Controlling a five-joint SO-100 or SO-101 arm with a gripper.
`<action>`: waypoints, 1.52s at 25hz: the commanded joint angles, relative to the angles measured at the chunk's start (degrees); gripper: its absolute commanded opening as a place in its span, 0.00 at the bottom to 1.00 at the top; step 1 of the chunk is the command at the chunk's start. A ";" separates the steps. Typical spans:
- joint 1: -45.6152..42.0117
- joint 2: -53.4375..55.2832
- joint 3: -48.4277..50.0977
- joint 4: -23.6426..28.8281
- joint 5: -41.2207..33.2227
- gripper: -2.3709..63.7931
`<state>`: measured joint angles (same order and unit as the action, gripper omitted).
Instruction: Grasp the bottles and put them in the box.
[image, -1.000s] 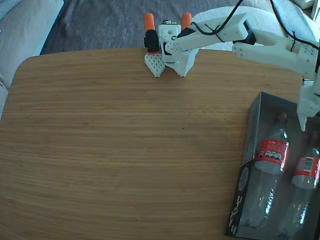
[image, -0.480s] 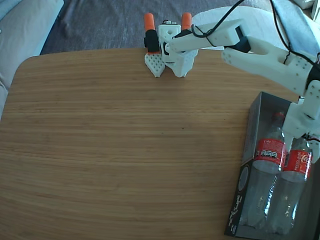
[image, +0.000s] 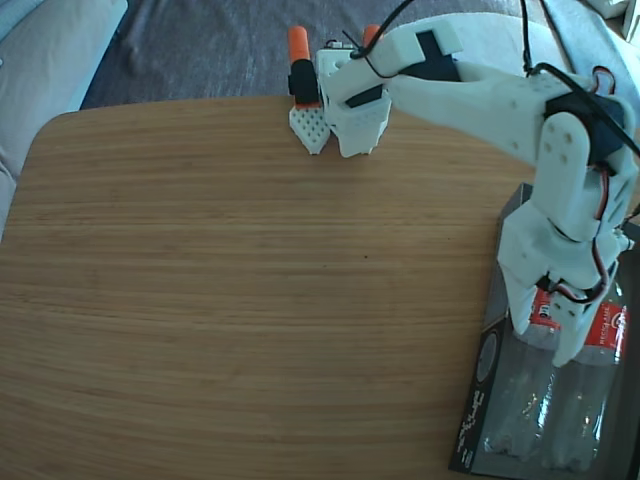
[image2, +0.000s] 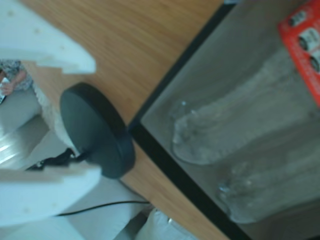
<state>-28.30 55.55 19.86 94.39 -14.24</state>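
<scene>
Both bottles (image: 530, 400) are seen lying side by side inside the box (image: 484, 395), at the right edge of the wooden table (image: 250, 290) in the fixed view. Their red labels (image: 608, 325) are partly covered by the white arm (image: 500, 95), which reaches from its base (image: 345, 100) at the far table edge and bends down over the box. The clear bottoms are pointed toward the near end of the box. The bottles appear touching or just beside each other along their length.

The gripper (image2: 55, 117) is seen in the wrist view as two white fingers (image2: 47, 42) entering from the left, clearly spread apart, with nothing held between them. Between the fingers a black round disc (image2: 97, 130) is seen past the table edge, with a black cable (image2: 100, 205) below it; what it belongs to cannot be told. In that same view the box's dark rim (image2: 165, 165) and grey inside are visible, with two clear bottle bottoms (image2: 200, 132) resting against the near wall, and one red label at the top right corner.

In the fixed view the gripper tips are visible above the bottles, over the label area.
</scene>
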 joint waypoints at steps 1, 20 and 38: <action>1.58 7.29 1.23 3.87 -0.18 0.11; 18.46 12.30 7.12 3.78 -0.26 0.03; 20.65 32.26 44.56 -10.63 -0.09 0.03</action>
<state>-8.09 81.47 63.28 84.99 -14.33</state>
